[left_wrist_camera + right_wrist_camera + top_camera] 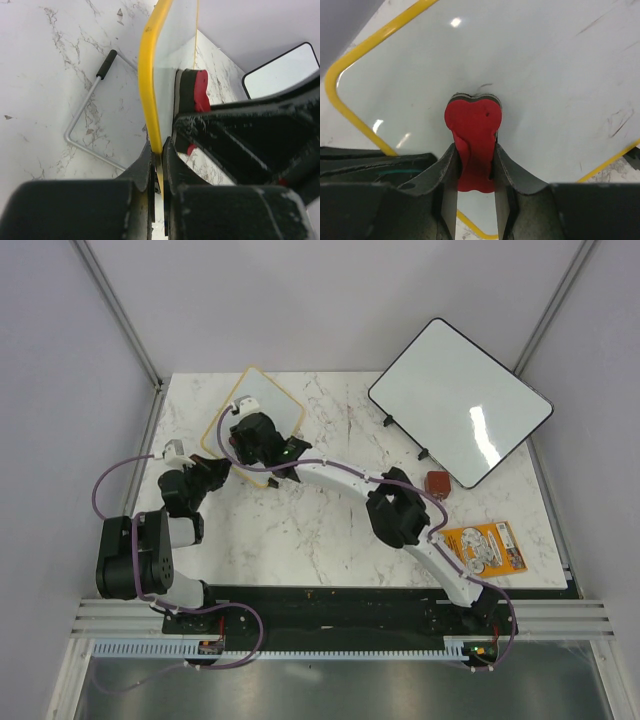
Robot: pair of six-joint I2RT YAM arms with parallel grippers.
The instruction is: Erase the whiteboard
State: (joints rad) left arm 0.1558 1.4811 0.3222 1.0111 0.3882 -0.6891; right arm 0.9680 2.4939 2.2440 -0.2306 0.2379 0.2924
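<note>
White marble table (330, 540) here, with the whiteboard (262, 395) over at the far left. Left fingers (143, 167) are clamped shut on its yellow frame along the near edge. Right fingers (446, 165) are pinching a red eraser (472, 117) with its felt side pressed against the board's face.

whiteboard (262, 398) | small, thin yellow frame, rounded corners | faint pen marks on white face | tilted up, turned diamond-wise | far-left of worktop (330, 530)
</note>
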